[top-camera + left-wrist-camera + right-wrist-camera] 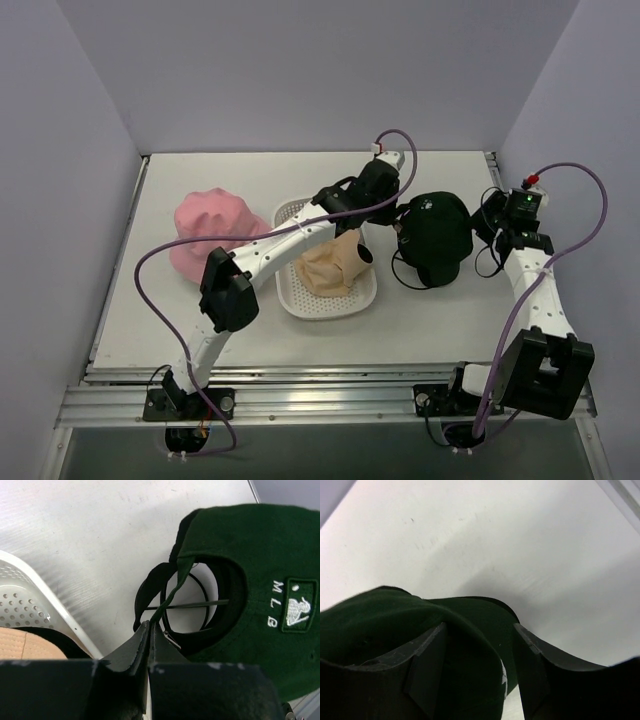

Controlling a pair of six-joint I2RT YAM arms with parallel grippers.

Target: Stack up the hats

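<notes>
The dark green hat, a cap with a white MLG logo, is held up in the air right of the tray. Black fabric shows under its back opening; I cannot tell if that is the black hat. My left gripper is shut on the thin green edge of that opening. My right gripper is open at the cap's right side, its fingers astride a fold of the green fabric. The beige hat lies in the tray. The pink hat lies at the left.
The white perforated tray sits mid-table under the left arm; its corner shows in the left wrist view. A thin wire loop crosses the cap's opening. Walls close in on the table at the back and both sides.
</notes>
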